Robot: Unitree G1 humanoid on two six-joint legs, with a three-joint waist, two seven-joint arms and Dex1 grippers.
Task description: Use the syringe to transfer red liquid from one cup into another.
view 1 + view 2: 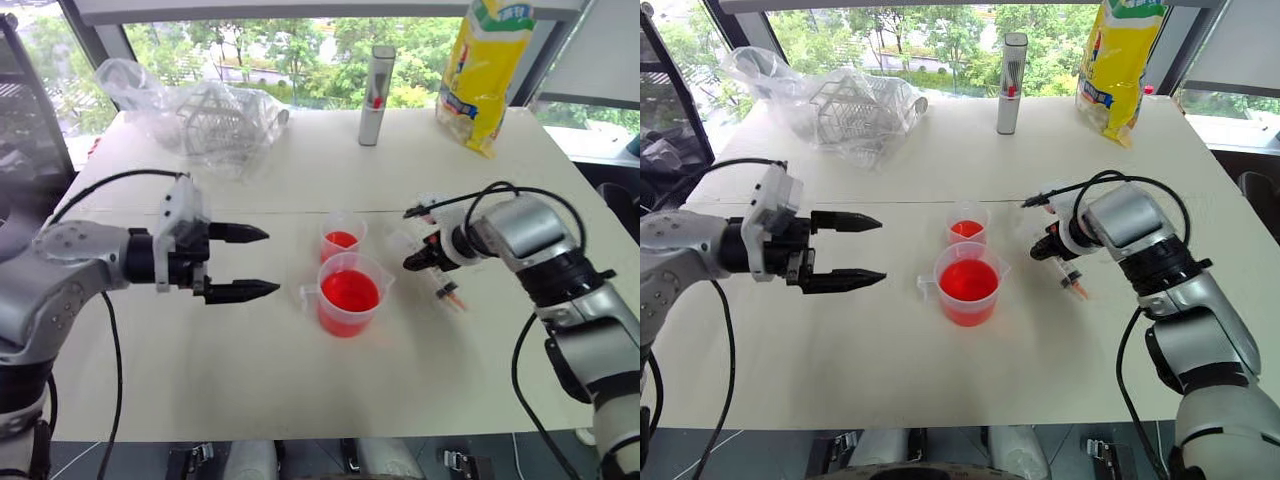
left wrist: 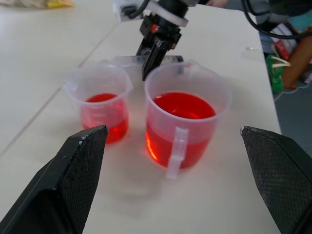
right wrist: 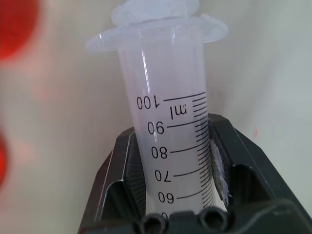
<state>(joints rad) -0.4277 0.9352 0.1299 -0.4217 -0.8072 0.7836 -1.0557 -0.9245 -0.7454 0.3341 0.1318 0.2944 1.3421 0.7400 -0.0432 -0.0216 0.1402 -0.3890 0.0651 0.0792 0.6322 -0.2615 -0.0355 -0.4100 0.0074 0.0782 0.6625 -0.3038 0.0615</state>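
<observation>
The syringe [image 3: 170, 141] is clamped in the right claw [image 1: 1052, 243] for drawing from the beaker [image 1: 349, 295], while the left claw [image 1: 240, 262] is held apart nearby.

Silver-grey jointed arms, black cables, white wrist housings, black two-fingered end effectors.

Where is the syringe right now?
The syringe lies on the table to the robot's right of the two cups, with the right gripper shut on its barrel; its red tip points toward the robot.
</observation>
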